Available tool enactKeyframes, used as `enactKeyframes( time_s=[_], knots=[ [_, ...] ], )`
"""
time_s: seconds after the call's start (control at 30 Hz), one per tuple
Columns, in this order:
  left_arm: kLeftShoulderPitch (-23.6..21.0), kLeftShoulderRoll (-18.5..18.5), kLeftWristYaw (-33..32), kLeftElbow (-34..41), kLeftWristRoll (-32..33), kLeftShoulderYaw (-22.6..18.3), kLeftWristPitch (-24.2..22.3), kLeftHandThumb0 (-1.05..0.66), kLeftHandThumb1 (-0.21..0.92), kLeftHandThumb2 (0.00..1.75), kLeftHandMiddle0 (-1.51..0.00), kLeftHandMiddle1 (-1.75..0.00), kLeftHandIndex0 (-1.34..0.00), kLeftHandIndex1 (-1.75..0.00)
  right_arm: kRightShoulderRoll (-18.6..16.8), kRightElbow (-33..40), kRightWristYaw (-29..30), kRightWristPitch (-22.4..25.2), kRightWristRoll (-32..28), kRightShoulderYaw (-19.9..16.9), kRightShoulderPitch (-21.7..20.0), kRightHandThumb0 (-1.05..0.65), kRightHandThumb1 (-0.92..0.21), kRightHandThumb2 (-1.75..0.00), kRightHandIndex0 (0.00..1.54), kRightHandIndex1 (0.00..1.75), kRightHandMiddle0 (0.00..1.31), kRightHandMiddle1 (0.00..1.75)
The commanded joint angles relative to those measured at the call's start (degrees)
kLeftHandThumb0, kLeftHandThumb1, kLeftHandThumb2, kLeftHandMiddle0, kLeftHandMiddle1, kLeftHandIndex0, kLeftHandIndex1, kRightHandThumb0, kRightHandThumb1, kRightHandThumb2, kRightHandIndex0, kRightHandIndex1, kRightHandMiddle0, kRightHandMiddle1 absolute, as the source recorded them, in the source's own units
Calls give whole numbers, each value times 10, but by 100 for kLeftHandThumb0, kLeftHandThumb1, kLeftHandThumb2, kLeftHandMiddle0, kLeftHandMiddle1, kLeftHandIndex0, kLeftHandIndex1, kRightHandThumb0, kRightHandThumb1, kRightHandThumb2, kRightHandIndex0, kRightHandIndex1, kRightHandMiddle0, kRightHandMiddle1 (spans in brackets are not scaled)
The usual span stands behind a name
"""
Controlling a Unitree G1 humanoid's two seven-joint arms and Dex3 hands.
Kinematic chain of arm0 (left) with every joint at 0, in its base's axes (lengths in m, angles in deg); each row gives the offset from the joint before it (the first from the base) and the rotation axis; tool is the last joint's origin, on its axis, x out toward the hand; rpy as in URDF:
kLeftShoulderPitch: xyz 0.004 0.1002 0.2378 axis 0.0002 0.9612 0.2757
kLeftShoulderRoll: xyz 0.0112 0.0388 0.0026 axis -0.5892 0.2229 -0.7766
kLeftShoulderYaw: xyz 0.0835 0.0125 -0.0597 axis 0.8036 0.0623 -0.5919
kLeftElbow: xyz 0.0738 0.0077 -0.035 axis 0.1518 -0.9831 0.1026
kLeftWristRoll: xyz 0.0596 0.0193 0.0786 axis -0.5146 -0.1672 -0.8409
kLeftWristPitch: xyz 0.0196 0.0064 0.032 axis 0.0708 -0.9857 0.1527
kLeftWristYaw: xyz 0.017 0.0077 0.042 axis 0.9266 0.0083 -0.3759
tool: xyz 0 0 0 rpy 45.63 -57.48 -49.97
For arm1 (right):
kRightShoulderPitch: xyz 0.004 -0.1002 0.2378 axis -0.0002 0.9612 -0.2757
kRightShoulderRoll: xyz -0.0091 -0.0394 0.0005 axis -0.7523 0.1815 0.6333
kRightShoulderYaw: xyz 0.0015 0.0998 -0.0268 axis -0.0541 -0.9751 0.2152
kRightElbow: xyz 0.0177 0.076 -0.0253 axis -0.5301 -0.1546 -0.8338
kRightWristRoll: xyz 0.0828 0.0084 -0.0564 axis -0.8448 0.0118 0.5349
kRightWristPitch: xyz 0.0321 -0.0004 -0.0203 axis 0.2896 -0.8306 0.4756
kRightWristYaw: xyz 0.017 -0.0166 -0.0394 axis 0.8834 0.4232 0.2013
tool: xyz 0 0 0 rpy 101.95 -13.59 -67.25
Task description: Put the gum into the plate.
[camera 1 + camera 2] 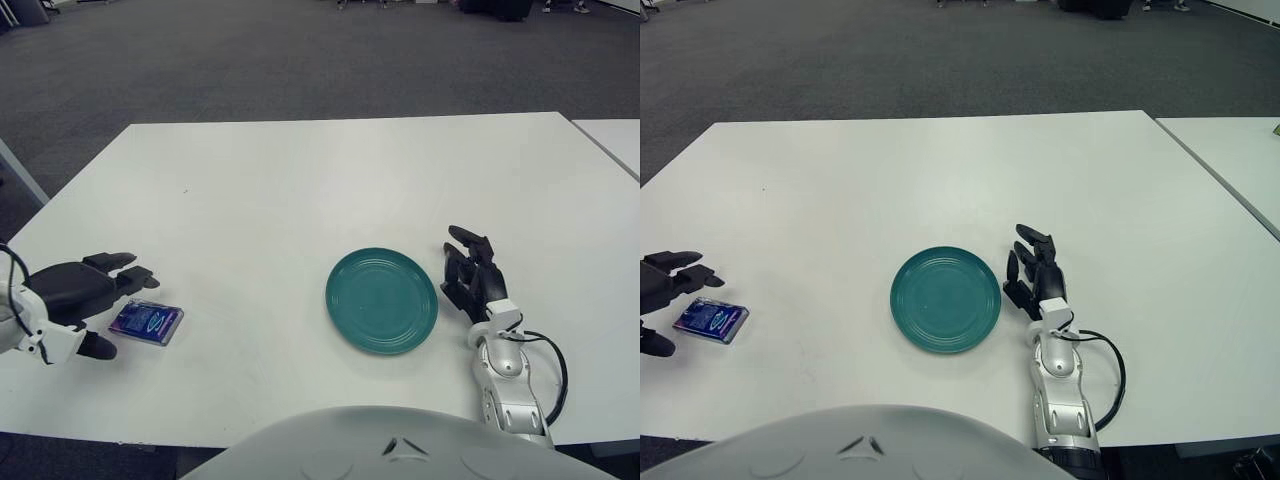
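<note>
A blue gum pack (146, 322) lies flat on the white table (300, 190) near the front left. My left hand (100, 300) is just left of it, fingers spread over and beside the pack's left end, holding nothing. A teal plate (381, 299) sits empty at the front middle. My right hand (470, 272) shows just right of the plate, fingers relaxed and empty.
A second white table (612, 140) stands to the right, across a narrow gap. Dark carpet lies beyond the far edge. My own torso (380, 445) fills the bottom middle of the view.
</note>
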Motion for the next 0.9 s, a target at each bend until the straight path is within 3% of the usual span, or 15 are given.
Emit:
enactKeyframes(
  time_s=[0.0,0.27,0.87],
  knots=[
    [-22,-20,9,-12,-12,32,-3,-104,92,25,-11,-5,0,-85,2,-18,-4,26,-6,-6,13,-83,-92,-84,36,25,0,83],
    [-53,-34,5,-47,-25,85,-1,-105,92,25,-10,-3,0,-69,4,-15,-6,26,-5,-7,16,-83,-92,-85,35,25,0,81],
    [-61,-48,-9,-52,-17,111,-9,-105,92,25,-9,-1,0,-65,3,-12,-6,24,-3,-9,20,-85,-92,-86,35,26,0,86]
  ],
)
